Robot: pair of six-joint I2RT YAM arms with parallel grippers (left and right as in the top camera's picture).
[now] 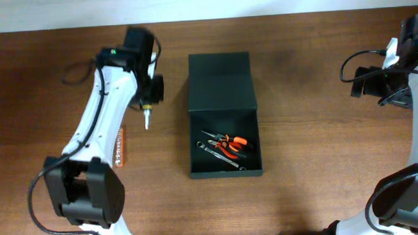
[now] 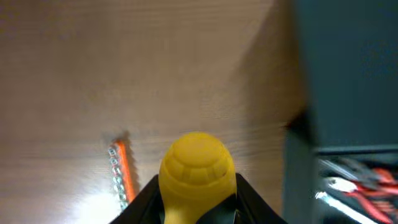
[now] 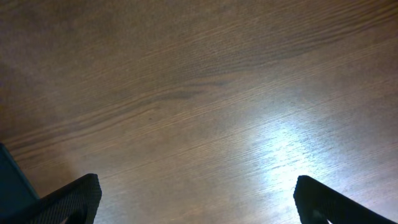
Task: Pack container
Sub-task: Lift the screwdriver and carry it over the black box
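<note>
Table: wood, visible grain, smooth, with a soft sheen under glare. Container: matt, dark, no shine. Screwdriver handle: smooth yellow plastic, faintly ribbed. Pliers: orange grips, metal head. Wrench: bright metal. Bit strip: orange, with shiny metal bits.

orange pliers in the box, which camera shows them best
Overhead: the orange pliers lie whole and unblocked inside the open container, beside a silver wrench. The left wrist view catches only a blurred part of them at its lower right edge. The right wrist view shows none of them.
</note>
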